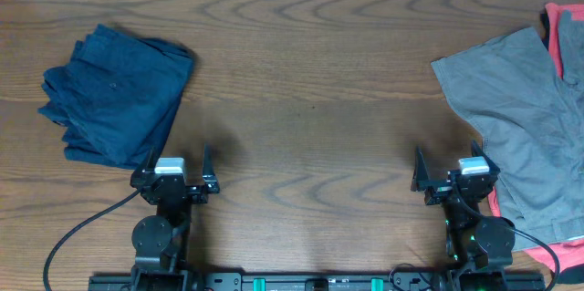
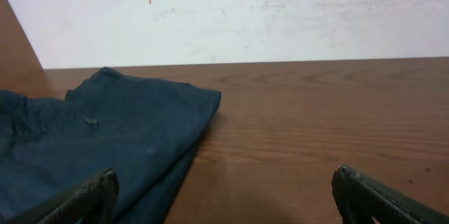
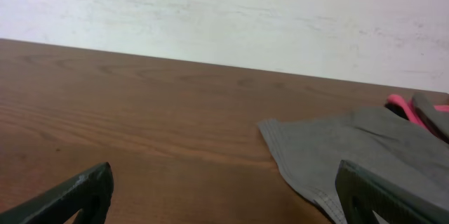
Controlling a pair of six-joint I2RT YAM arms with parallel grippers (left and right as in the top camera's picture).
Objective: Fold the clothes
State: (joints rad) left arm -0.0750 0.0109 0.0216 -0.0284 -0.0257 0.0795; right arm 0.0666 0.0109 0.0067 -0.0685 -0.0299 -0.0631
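Overhead view: two tools parked at the 6 o'clock edge of the worktop (image 1: 310, 72), and both stand wide apart with nothing between the fingers. The left tool (image 1: 178, 156) has a navy garment (image 1: 119, 95) at its 11 o'clock, already bundled into a compact shape. The right tool (image 1: 447, 156) has the job in front of it. A grey garment (image 1: 525, 118) lies spread out at its 2 o'clock, long axis running roughly 12 to 6, the near part just beside the arm. A pink garment (image 1: 566, 26) peeks out beneath it at the far right edge. My read is that the right arm is the nearer one for the grey piece, with the left a long reach across.

Left wrist view: the left tool (image 2: 224, 203) shows both dark fingers at the bottom corners, wide and empty. The navy garment (image 2: 105, 140) sits at 10 o'clock, its layered edge visible here as it is from above.

Right wrist view: the right tool (image 3: 224, 196) is equally wide and empty. The grey garment (image 3: 351, 147) pokes a stitched corner in at 4 o'clock, lying flat, the pink garment (image 3: 403, 104) behind it. How far the cloth extends can't be seen from here, only from overhead.
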